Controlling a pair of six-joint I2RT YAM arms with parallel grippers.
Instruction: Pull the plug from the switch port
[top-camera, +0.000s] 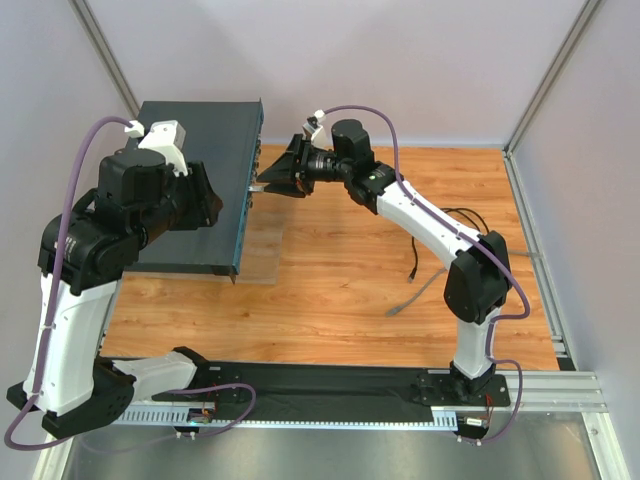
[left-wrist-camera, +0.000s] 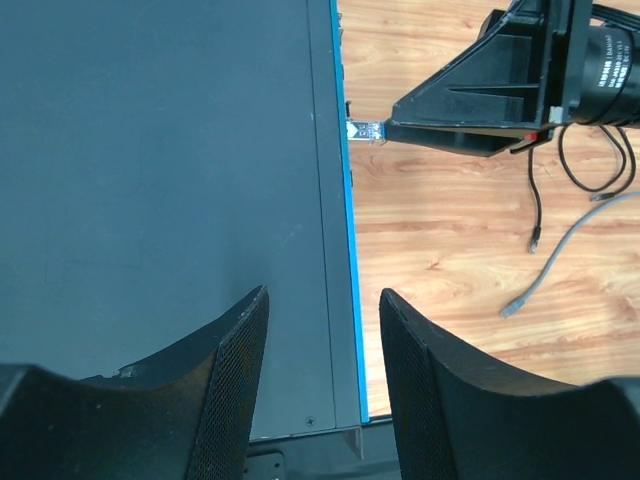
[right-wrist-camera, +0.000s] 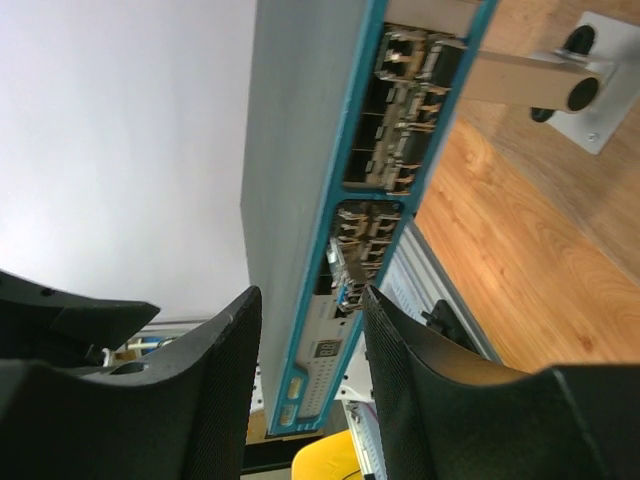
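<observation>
Tabletop: one switch, one inserted plug

Nothing fully legible. White lettering is on my right wrist's black barrel, too small to read. A pale label on the switch front face is blurred.

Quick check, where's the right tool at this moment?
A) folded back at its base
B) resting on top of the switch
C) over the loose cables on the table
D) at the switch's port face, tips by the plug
D: in the left wrist view, the right tool points its tips at the clear plug on the switch front edge.
</observation>
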